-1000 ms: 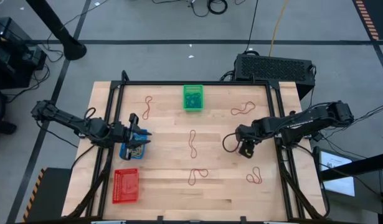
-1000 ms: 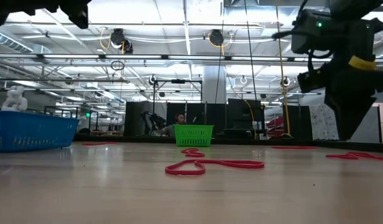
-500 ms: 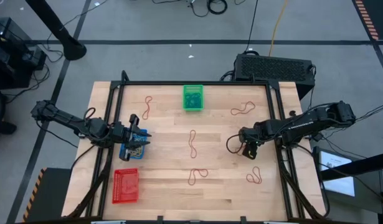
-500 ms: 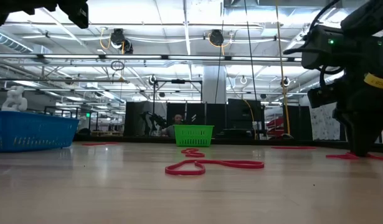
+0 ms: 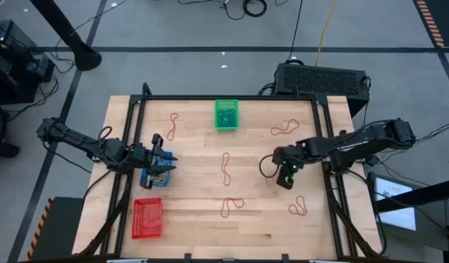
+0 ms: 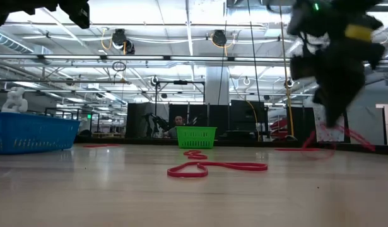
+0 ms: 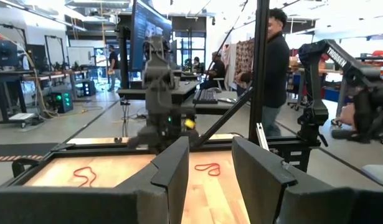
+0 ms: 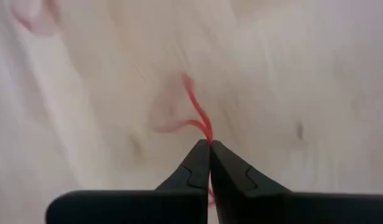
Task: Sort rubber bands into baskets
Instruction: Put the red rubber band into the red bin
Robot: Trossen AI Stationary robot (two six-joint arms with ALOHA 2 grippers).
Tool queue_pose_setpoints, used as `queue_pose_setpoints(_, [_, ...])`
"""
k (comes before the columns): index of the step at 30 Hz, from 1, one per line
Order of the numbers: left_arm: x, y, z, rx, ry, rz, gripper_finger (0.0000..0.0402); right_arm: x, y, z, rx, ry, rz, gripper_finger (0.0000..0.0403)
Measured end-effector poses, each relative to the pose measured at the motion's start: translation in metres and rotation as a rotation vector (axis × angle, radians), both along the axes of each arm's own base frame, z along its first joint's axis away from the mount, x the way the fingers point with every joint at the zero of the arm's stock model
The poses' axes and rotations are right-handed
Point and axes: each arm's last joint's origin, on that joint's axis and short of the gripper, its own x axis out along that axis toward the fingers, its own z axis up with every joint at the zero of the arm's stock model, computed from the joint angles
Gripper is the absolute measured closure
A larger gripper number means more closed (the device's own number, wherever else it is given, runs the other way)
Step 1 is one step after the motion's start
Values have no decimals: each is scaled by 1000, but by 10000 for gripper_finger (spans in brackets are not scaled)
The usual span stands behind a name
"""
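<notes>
The right gripper (image 8: 209,144) pinches a red rubber band (image 8: 197,115) (lifted off the table (image 5: 261,219)); the left gripper (image 5: 166,165), fingers apart, waits over the blue basket (image 5: 146,177) at 9 o'clock.

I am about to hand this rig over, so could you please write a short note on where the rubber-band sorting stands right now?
Right pincer: shut on a red rubber band, lifted above the right side of the table.
Left pincer: open, over the blue basket at the left edge.
Baskets: green basket at the far middle, red basket at the near left.
Red bands lying loose on the wood: far left, far right, centre, near centre, near right.
Done: cannot tell what the baskets hold.
Left: bin the held band, then the five loose ones.
</notes>
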Motion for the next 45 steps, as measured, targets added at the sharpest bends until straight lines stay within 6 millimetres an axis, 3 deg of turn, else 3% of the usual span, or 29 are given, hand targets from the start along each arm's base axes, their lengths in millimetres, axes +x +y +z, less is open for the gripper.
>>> queue_pose_setpoints(9, [-1, 1, -3, -17, 42, 25, 270, 47, 23, 77, -179, -438, 66, 402])
queue_pose_setpoints(16, [-9, 12, -6, -63, 189, 284, 270, 78, 40, 95, -269, -646, 118, 403])
queue_pose_setpoints(23, [-15, 19, -25, -74, 378, 438, 270, 132, 54, 78, -328, -786, 191, 403])
queue_pose_setpoints(37, [-19, 47, -35, -163, 429, 811, 270, 289, 105, 44, -429, -1028, 445, 402])
queue_pose_setpoints(45, [-23, 58, -39, -179, 464, 930, 270, 351, 121, 17, -478, -1104, 507, 402])
